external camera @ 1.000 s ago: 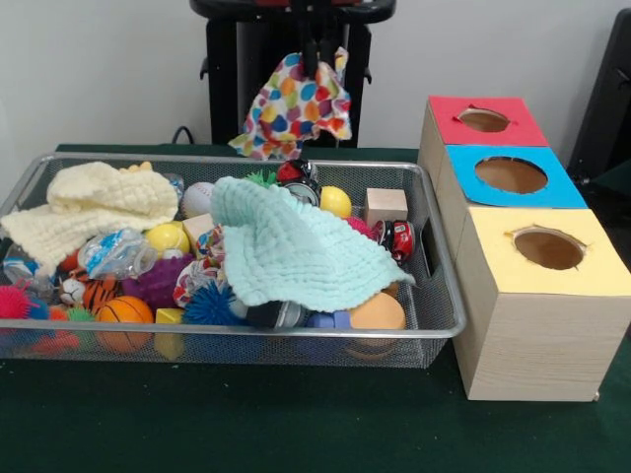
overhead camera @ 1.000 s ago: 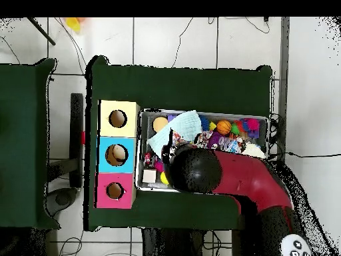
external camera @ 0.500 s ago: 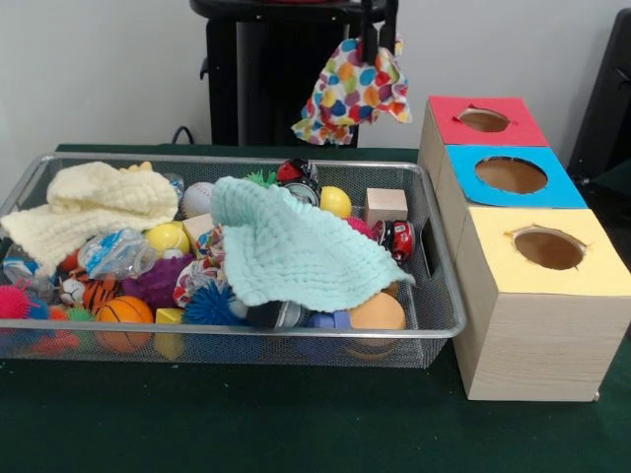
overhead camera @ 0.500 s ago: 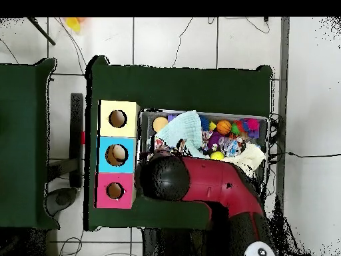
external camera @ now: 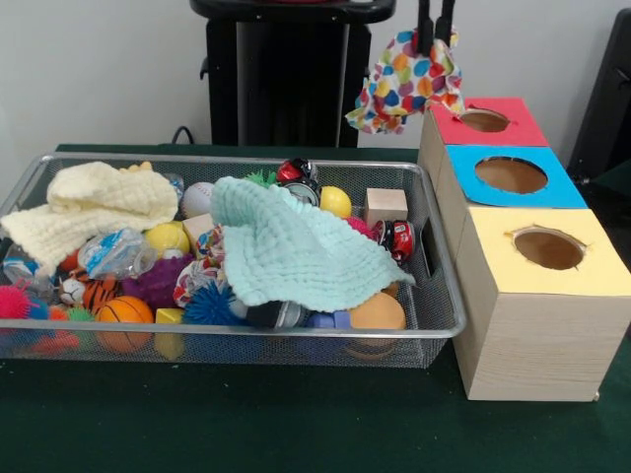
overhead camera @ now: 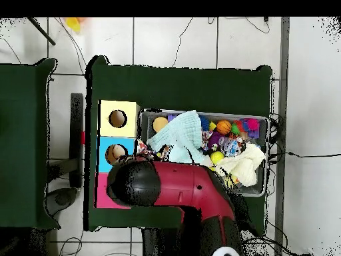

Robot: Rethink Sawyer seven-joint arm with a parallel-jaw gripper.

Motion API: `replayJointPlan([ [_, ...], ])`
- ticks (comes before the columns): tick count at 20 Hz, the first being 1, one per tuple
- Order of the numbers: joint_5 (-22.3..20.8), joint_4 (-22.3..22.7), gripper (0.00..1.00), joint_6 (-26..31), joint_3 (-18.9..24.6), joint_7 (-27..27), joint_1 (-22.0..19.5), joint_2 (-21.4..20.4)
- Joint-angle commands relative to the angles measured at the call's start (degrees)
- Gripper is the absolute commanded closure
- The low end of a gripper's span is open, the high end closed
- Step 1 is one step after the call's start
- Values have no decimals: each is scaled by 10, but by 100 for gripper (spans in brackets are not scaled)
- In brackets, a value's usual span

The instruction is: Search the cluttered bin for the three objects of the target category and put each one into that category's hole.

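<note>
Front view: the black pincer [external camera: 435, 32] comes down from the top edge, its two fingers pinched on the top of a multicoloured spotted cloth [external camera: 408, 85]. That cloth hangs free in the air, clear of the wire bin [external camera: 439, 296] and just beside the red-topped box [external camera: 487, 121], its lower folds at about the level of that box's near corner. Three wooden boxes stand in a row beside the bin, each with a round hole in its coloured top: the red one farthest back, a blue-topped box [external camera: 513, 177] in the middle and a yellow-topped box [external camera: 545, 251] nearest the camera. Within the bin, a mint green cloth [external camera: 292, 249] lies spread over the middle of the clutter, and a cream cloth [external camera: 91, 208] is heaped at the far end from the boxes. Around them sit a small basketball [external camera: 124, 312], a yellow ball [external camera: 335, 201], a wooden cube [external camera: 385, 206], a blue spiky ball [external camera: 211, 305] and a tiger-striped toy [external camera: 99, 293]. Bin and boxes rest on a dark green table [external camera: 296, 424].

Overhead view: the red and black arm [overhead camera: 180, 193] reaches across the table and covers the red box, so the pincer and most of the spotted cloth are hidden beneath it.
</note>
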Motion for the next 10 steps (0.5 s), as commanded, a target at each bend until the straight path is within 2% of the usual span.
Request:
replayJointPlan([
  [1,35,32,100,-20,-43,206,53,14],
  [10,49,-3,100,-16,-62,247,108,41],
])
